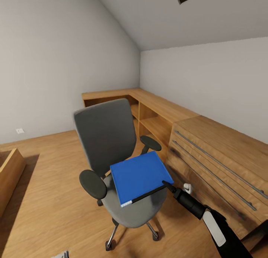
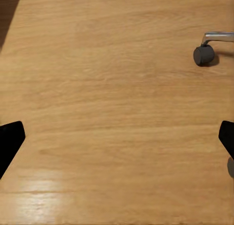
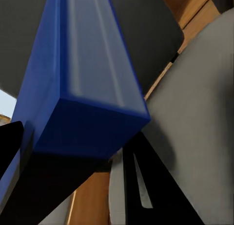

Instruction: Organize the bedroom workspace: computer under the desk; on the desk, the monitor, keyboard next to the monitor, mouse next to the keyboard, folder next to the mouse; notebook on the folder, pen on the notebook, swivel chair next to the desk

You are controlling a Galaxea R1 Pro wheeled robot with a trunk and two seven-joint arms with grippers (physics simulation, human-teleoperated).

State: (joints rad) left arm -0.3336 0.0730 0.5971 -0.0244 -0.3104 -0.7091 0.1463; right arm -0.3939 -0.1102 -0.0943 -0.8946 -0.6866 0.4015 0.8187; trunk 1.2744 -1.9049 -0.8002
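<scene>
The swivel chair [image 1: 108,139] stands in the middle of the wooden floor, with a grey back and seat, black armrests and a chrome base. The bright blue folder [image 1: 139,176] lies tilted over its seat, its right corner raised. My right gripper [image 1: 166,184] is shut on that corner; in the right wrist view the folder [image 3: 83,88] sits between the black fingers [image 3: 146,186]. My left gripper [image 2: 117,140] hangs open over bare floor, nothing between its fingertips, near a chair caster [image 2: 204,54].
A light wooden drawer cabinet [image 1: 223,165] stands close on the right of the chair. A low wooden shelf unit [image 1: 156,116] runs along the far wall into the corner. A wooden box edge [image 1: 9,172] sits at the left.
</scene>
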